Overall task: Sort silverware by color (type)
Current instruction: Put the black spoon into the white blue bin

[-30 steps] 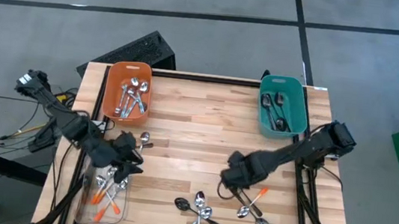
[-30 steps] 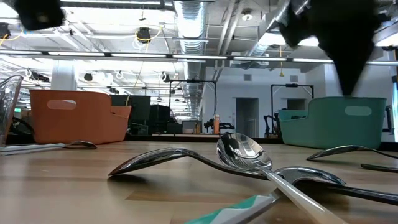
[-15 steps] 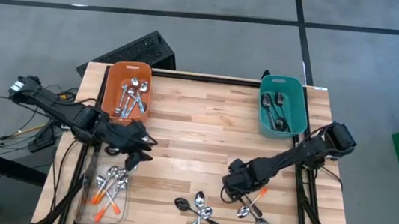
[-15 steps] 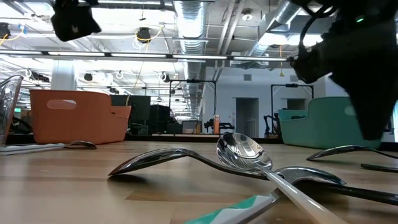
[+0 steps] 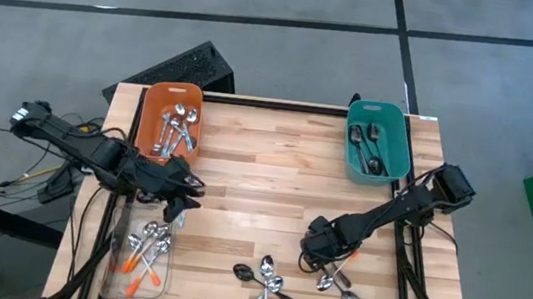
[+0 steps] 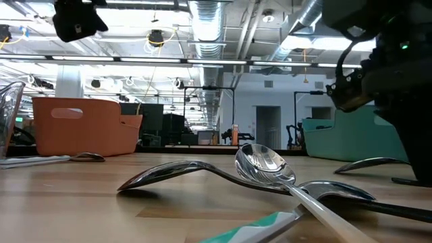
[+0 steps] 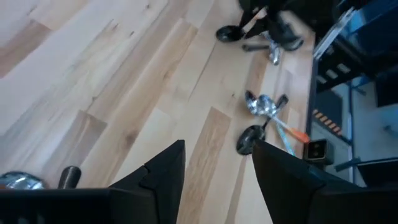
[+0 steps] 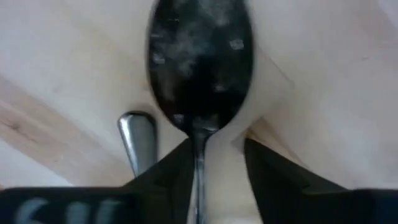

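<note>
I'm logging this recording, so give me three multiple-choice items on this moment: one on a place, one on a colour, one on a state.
1. Where is the right gripper?
A. Over the teal bin
B. Low over the spoons by the table's near right edge
C. Off the table

2. What colour is the bin at the table's far left?
A. Orange
B. Teal
C. White

3. How do the right gripper's fingers stand?
A. Shut tight, empty
B. Hidden from every view
C. Apart, either side of a dark spoon's handle

Answers: 1 B, the high view shows it down at that spoon cluster. 2 A, the high view shows it orange with silver spoons inside. 3 C, the right wrist view shows the handle running between them.
</note>
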You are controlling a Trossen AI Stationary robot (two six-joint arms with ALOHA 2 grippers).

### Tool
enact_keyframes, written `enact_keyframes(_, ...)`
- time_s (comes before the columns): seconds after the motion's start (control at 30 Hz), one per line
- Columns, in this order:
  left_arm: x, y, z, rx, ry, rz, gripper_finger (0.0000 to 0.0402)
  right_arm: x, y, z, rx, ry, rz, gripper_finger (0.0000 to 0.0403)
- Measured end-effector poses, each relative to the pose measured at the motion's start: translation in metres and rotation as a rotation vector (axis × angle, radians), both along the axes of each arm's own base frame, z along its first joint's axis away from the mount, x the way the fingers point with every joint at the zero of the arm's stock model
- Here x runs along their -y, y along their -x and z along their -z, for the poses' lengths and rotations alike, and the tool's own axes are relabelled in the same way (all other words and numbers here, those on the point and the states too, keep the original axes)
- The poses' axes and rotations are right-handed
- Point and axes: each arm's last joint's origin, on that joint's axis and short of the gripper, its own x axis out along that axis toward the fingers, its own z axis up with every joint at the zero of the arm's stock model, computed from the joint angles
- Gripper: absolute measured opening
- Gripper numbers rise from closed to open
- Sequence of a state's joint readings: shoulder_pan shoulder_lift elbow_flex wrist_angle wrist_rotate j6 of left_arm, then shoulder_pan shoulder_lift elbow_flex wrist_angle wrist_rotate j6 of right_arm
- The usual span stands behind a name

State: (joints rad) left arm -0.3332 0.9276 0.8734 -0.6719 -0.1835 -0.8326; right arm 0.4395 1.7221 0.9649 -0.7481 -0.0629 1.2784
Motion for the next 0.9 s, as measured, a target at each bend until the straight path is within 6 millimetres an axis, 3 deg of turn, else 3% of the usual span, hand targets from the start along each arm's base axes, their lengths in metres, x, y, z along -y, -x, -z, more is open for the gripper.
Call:
enact_keyframes(0.3, -0.018, 0.030, -0.022, 0.163, -0.054, -0.147, 0.0174, 0.028, -0.008, -0.001, 0.005, -0.018, -0.045, 0.0021)
enact_keyframes(0.5, -0.026, 0.036, -0.026, 0.205, -0.096, -0.232, 0.0174, 0.063, -0.029, -0.033, 0.193, 0.041, -0.044, 0.0023)
enact_keyframes(0.63, -0.030, 0.035, -0.026, 0.203, -0.115, -0.254, 0.0174, 0.094, -0.031, -0.062, 0.328, 0.079, -0.015, 0.0017)
enact_keyframes(0.77, -0.034, 0.035, -0.026, 0.202, -0.119, -0.283, 0.0174, 0.132, -0.016, -0.097, 0.450, 0.152, 0.051, 0.0017)
enact_keyframes(0.9, -0.038, 0.034, -0.026, 0.200, -0.120, -0.309, 0.0174, 0.171, 0.016, -0.130, 0.517, 0.254, 0.138, 0.0017)
